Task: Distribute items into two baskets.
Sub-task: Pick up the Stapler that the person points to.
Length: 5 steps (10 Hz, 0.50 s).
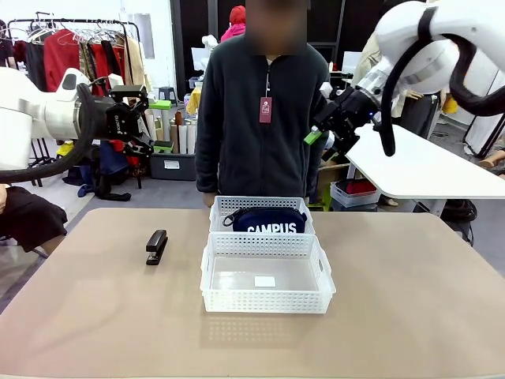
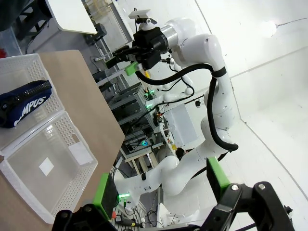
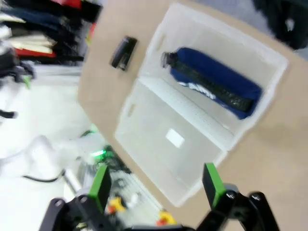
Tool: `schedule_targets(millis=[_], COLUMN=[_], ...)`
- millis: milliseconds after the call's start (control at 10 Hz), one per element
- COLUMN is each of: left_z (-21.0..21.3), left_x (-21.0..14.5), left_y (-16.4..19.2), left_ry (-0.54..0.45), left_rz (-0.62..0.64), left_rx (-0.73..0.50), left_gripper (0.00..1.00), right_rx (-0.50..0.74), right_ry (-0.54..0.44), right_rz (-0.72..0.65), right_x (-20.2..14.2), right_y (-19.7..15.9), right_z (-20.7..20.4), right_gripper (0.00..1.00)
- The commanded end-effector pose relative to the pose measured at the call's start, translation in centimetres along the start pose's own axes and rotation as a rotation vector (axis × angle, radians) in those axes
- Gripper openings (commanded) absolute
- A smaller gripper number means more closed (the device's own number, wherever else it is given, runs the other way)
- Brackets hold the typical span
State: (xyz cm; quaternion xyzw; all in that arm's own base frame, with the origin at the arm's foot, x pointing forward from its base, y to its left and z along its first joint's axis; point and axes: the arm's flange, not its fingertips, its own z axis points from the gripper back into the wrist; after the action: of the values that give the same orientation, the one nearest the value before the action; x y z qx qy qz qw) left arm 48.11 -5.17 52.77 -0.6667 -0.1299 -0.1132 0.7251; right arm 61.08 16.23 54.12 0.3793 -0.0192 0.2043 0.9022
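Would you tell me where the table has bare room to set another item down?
The tabletop is bare right of the near basket, which holds nothing. Left is free around the stapler. The far basket is crowded by the pouch.

We are looking down past our right pincer [image 3: 156,185], its green pads [image 3: 100,185] standing wide apart. The navy pouch [image 3: 211,82] is lying in the far basket [image 3: 269,62], which is touching the near basket [image 3: 139,120]. The black stapler [image 3: 124,53] is resting apart on the worktop [image 3: 274,154].
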Motion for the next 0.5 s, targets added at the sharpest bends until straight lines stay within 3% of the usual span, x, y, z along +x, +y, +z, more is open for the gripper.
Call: schedule_targets(millis=[0, 200, 400], left_z=[0.1, 0.1, 0.1], left_x=[0.0, 0.0, 0.0], left_y=[-0.2, -0.2, -0.2], left_ry=[-0.002, -0.002, -0.002], left_rz=[-0.004, -0.004, -0.004], left_rx=[-0.001, -0.001, -0.001], left_gripper=[1.00, 1.00, 1.00], right_rx=[0.138, 0.143, 0.276], right_ry=[-0.148, -0.248, -0.321], right_rz=[-0.114, -0.136, -0.154], right_x=[-5.1, -9.1, -12.7], right_y=[0.1, 1.0, 1.6], right_z=[2.2, 3.8, 5.1], right_gripper=[1.00, 1.00, 1.00])
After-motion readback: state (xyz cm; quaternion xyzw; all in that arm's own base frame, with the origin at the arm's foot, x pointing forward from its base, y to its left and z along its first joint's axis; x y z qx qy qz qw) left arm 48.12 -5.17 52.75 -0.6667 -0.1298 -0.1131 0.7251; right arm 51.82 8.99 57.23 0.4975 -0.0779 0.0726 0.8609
